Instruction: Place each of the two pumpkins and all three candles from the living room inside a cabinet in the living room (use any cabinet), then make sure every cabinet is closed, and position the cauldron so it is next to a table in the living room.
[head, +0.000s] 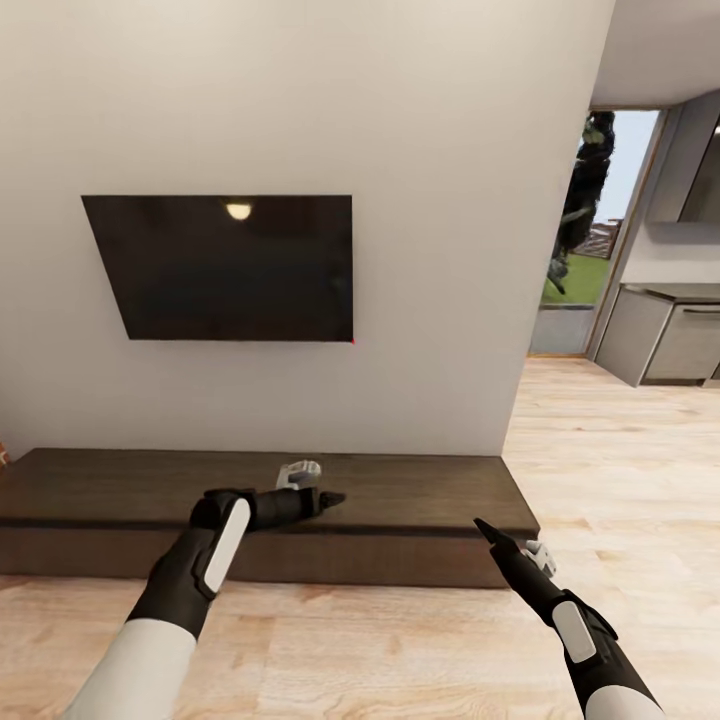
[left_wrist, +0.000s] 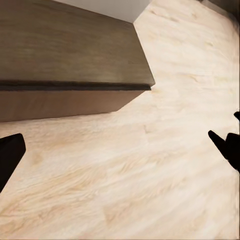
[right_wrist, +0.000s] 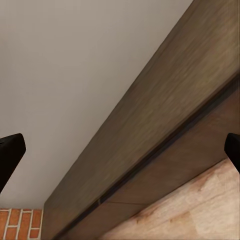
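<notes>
The cabinet (head: 120, 490) is a long low dark brown console under the wall TV, its fronts flush and shut. My left gripper (head: 335, 497) hovers open over its top near the front edge, pointing right. The left wrist view takes in the cabinet's right end (left_wrist: 65, 45) and the wood floor. My right gripper (head: 480, 526) hangs open over the floor just in front of the cabinet's right end, holding nothing. In the right wrist view its fingertips (right_wrist: 10, 155) sit wide apart, with the cabinet top and front (right_wrist: 165, 120) beyond. The pumpkins, candles and cauldron are out of view.
A black TV (head: 225, 265) hangs on the pale wall above the console. Light wood floor (head: 620, 470) stretches to the right toward a doorway (head: 590, 230) and grey kitchen units (head: 665, 335). A brick patch (right_wrist: 20, 222) lies beyond the console's far end.
</notes>
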